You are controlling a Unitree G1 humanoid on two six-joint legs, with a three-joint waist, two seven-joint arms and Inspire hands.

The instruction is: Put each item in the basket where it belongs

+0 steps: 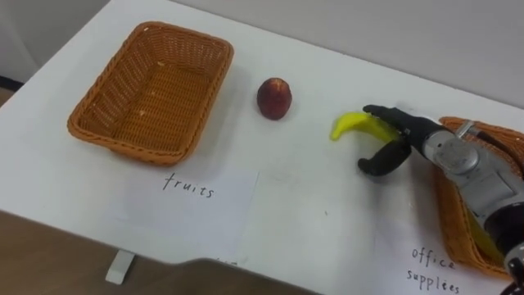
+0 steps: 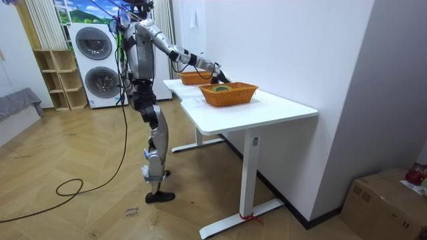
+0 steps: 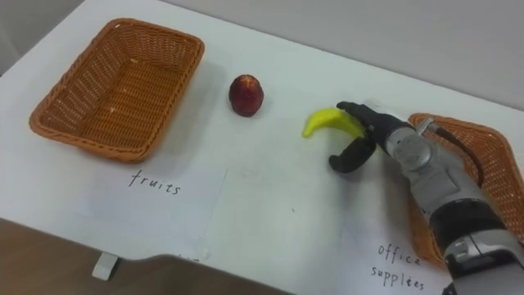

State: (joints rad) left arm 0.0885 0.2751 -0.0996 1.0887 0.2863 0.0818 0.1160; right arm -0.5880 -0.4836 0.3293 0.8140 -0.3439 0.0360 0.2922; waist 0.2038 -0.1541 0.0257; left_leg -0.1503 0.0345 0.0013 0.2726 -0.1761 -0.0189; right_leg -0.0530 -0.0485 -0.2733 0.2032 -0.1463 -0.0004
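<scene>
Wood flooring runs back to a stack of two washing machines (image 2: pixel 95 61), and the robot stands upright at the long side of a white counter (image 1: pixel 315 184) set against the wall. Its right arm is stretched forward and slightly down over the counter top.

Seen from the head, that arm comes in from the right, passing over the near corner of a wicker basket (image 1: pixel 449 205) at the counter's right edge. The right robot hand (image 1: pixel 403 141) is turned palm-down and spread like a claw. Its fingers (image 1: pixel 383 112) reach out fairly straight over the right end of a yellow banana (image 1: pixel 349 124), while the thumb (image 1: pixel 373 166) curves away below, clear of the fruit. So the robot hand is open, not clamped on anything. The banana lies flat on the counter, its free end pointing left.

To the banana's left, apart from it, sits a round red fruit (image 1: pixel 274 98). Further left is a second wicker basket (image 1: pixel 123 146) with nothing in it. A handwritten paper sheet (image 1: pixel 196 205) lies in front of that basket, and another handwritten label (image 1: pixel 430 266) lies in front of the right one.
</scene>
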